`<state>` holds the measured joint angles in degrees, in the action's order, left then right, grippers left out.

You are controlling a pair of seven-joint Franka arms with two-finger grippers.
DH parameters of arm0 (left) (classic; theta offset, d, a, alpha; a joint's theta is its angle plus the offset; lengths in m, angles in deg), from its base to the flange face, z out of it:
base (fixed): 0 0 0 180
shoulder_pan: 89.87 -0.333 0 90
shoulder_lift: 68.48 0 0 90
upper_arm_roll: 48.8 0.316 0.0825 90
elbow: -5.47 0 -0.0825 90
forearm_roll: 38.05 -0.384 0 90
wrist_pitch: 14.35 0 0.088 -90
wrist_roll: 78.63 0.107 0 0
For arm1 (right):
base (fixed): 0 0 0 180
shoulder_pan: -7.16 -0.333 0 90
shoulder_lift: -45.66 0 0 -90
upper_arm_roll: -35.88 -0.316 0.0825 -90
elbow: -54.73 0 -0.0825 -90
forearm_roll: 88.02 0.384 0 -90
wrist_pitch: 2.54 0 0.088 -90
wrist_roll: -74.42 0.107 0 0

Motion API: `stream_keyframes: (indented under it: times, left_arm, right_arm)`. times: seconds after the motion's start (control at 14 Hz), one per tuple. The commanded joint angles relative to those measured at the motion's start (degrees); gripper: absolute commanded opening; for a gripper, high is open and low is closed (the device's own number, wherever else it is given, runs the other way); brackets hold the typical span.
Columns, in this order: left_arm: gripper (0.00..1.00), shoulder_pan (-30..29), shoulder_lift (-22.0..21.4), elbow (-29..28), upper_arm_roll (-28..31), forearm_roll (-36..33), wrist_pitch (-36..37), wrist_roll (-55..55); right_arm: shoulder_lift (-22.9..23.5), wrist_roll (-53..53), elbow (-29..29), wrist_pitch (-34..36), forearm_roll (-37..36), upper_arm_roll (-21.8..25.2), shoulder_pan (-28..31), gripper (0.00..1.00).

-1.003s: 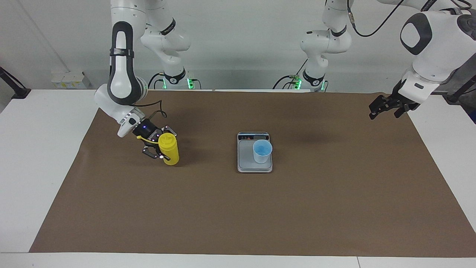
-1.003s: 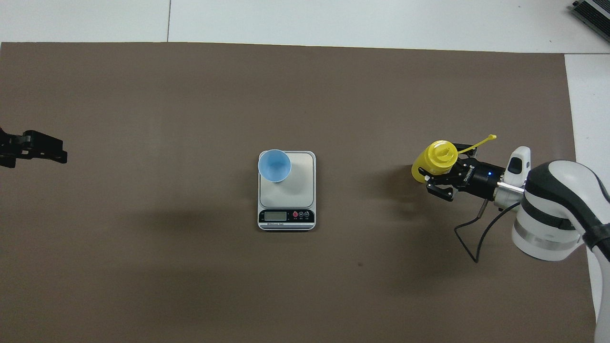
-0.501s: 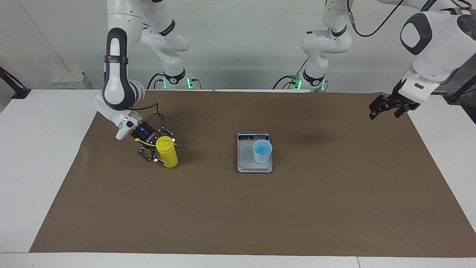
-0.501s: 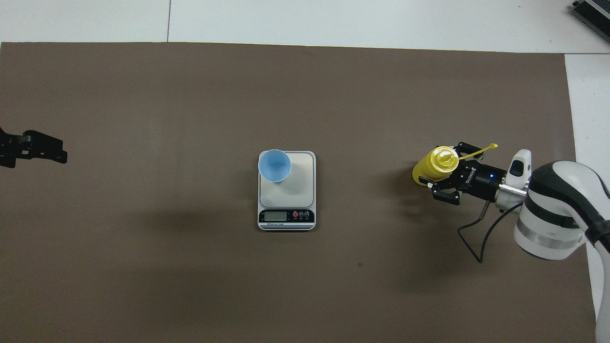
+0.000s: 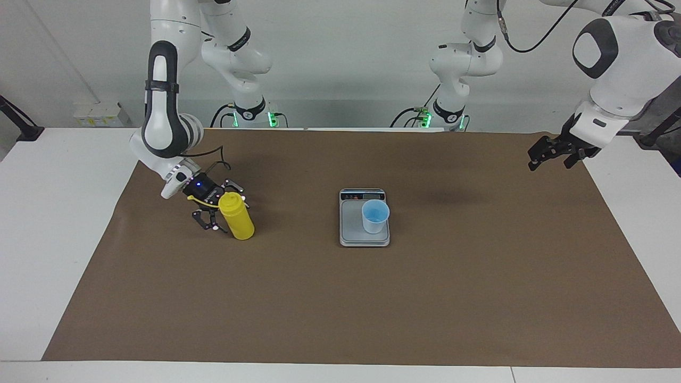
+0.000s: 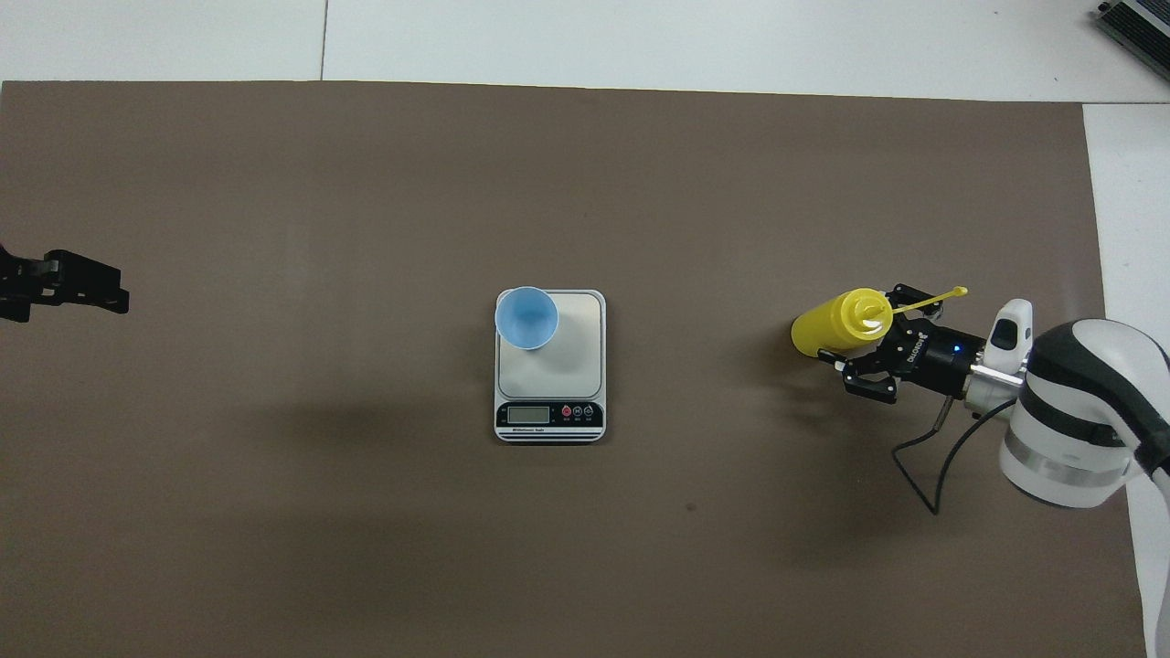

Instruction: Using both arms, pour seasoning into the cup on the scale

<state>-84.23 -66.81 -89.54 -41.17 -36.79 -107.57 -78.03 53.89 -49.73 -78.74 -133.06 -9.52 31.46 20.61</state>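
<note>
Since a second ago we see the right gripper (image 5: pixel 222 208) let go of the seasoning bottle (image 5: pixel 237 216) and back off toward the right arm's end of the table; its fingers now stand apart on either side of the bottle's upper part, not pressing it. Left arm (image 5: pixel 612 64) has not moved.

We note the right arm (image 5: pixel 162 106) bent down steeply from its base, forearm near vertical, wrist angled low over the brown mat (image 5: pixel 340 298), gripper pointing sideways toward the bottle. Left arm waits high at its own end of the table, elbow up, left gripper (image 5: pixel 550 151) hanging in the air over the mat's edge, fingers spread open.

Mat covers most of the white table (image 5: pixel 48 223); plain white wall at the robots' end.

Scale (image 6: pixel 549 366) sits mid-mat, long axis running toward and away from the robots, display strip on the end nearer the robots. Bottle stands on its base on the mat, well apart from the scale toward the right arm's end, long axis roughly upright, domed top up, yellow cap strap (image 6: pixel 932 299) sticking out over the gripper.

Cup (image 5: pixel 375 216) stands upright, mouth up, on the scale plate's corner farther from the robots, toward the left arm's end.
</note>
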Motion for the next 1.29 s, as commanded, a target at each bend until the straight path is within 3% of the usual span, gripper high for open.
stream_keyframes:
  times: [0.0, 0.36, 0.57, 0.93, 1.22]
  left_arm:
    - [1.00, 0.07, -1.41, -1.58, 0.19, -0.13, -1.00, 0.10]
    - [1.00, 0.07, -1.41, -1.58, 0.19, -0.04, -1.00, 0.10]
    - [1.00, 0.07, -1.41, -1.58, 0.19, -0.04, -1.00, 0.10]
    - [1.00, 0.07, -1.41, -1.58, 0.19, -0.04, -1.00, 0.10]
    - [1.00, 0.07, -1.41, -1.58, 0.19, -0.04, -1.00, 0.10]
  right_arm:
    - [-1.90, -0.92, -1.53, 0.79, -7.80, -0.15, 3.85, 1.00]
    - [-4.53, 0.92, -0.48, 0.97, -21.08, -0.07, 9.22, 1.00]
    - [-7.08, 8.98, 1.63, 1.40, -30.74, 0.02, 10.28, 1.00]
    - [-12.78, 29.88, 6.11, 6.07, -42.35, -0.33, 9.32, 1.00]
    - [-16.49, 55.00, 11.19, 11.23, -53.59, -0.94, 4.14, 1.00]
